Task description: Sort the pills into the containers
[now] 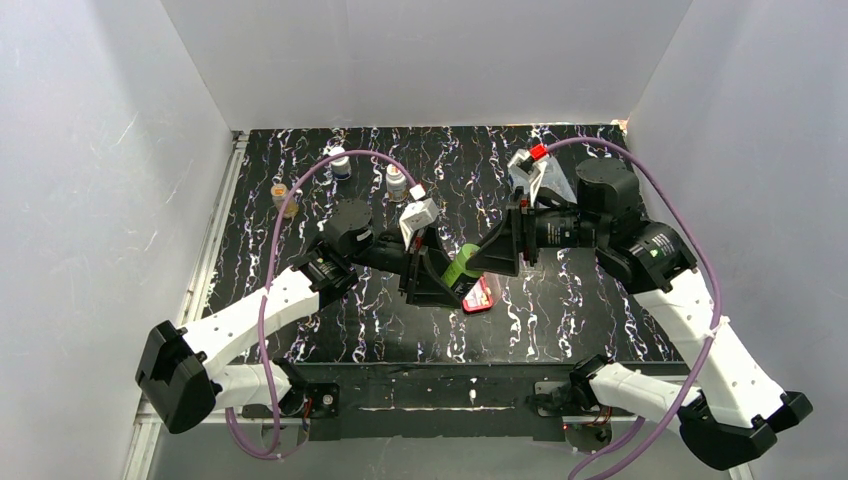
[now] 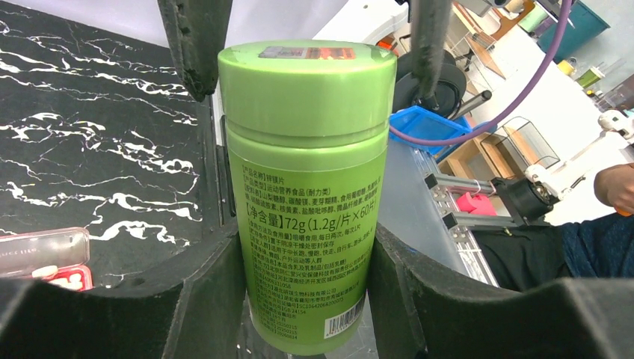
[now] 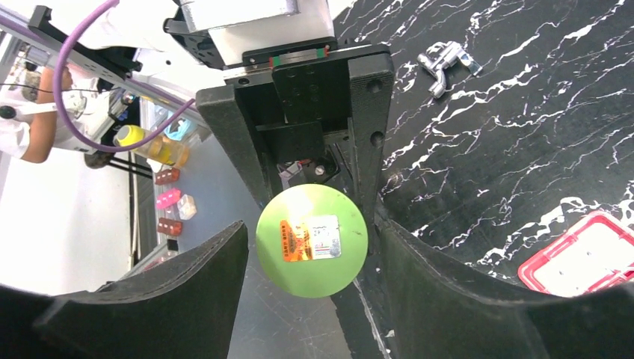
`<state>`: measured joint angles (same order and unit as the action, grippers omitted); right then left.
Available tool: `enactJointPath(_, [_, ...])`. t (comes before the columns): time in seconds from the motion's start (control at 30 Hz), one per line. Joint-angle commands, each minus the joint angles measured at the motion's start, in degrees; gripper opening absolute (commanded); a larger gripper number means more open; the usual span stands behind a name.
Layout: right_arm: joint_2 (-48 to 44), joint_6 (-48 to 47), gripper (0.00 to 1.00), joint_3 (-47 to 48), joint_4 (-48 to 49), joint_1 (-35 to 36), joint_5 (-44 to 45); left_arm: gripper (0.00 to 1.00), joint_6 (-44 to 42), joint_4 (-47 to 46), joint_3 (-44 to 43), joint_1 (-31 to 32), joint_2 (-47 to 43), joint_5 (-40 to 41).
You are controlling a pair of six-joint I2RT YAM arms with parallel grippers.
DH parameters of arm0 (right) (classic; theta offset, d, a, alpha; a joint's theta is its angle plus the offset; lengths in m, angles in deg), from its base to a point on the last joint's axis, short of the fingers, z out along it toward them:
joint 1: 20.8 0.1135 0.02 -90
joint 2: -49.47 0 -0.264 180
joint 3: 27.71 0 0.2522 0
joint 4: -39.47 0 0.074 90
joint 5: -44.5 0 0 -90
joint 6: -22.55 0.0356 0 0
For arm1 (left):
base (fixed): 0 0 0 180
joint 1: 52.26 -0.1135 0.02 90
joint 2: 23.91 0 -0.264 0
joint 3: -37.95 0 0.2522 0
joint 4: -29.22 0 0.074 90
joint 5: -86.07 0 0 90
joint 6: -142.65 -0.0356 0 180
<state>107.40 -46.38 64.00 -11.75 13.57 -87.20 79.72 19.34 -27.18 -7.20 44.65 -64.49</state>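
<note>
A green pill bottle (image 1: pixel 462 266) lies tilted over the mat's middle, with my left gripper (image 1: pixel 447 283) shut on its labelled body (image 2: pixel 306 187). My right gripper (image 3: pixel 310 262) is open, with one finger on each side of the green cap (image 3: pixel 312 239); a gap shows on one side. Its fingers (image 2: pixel 196 45) flank the cap in the left wrist view. The red pill case (image 1: pixel 478 297) lies just under the bottle, its whitish compartments (image 3: pixel 591 262) showing. Small white pills (image 2: pixel 71 280) sit in one red-edged corner.
Three small bottles stand at the back left: a white one (image 1: pixel 340 163), another white one (image 1: pixel 397 182) and an orange one (image 1: pixel 285 198). A clear plastic bag lies at the back right. A metal clip (image 3: pixel 448 58) rests on the mat.
</note>
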Motion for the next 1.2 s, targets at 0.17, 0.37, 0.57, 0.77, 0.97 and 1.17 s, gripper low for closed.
enactJointPath(0.17, [0.9,-1.3,0.46,2.4,-1.9,0.5,3.5,0.0,-5.0,5.8,-3.3,-0.4,-0.9,4.2])
enactJointPath(0.37, [3.8,2.7,0.37,6.1,-6.6,0.5,10.4,0.0,-13.2,13.9,-5.2,-0.4,-2.2,20.5])
enactJointPath(0.57, [8.9,11.0,0.33,9.7,-12.1,1.8,18.3,0.0,-18.5,15.6,-6.4,0.7,-2.6,36.6])
enactJointPath(0.77, [11.8,18.3,0.31,11.6,-14.2,6.2,28.4,0.0,-28.9,19.9,-9.8,7.9,-0.2,52.6])
enactJointPath(0.97, [12.5,21.9,0.32,10.5,-14.3,7.8,35.8,0.0,-33.4,20.0,-11.1,12.5,1.9,68.0])
enactJointPath(1.17, [9.8,16.9,0.84,10.3,-13.7,5.9,38.9,0.0,-32.7,20.4,-9.1,12.3,0.2,60.0])
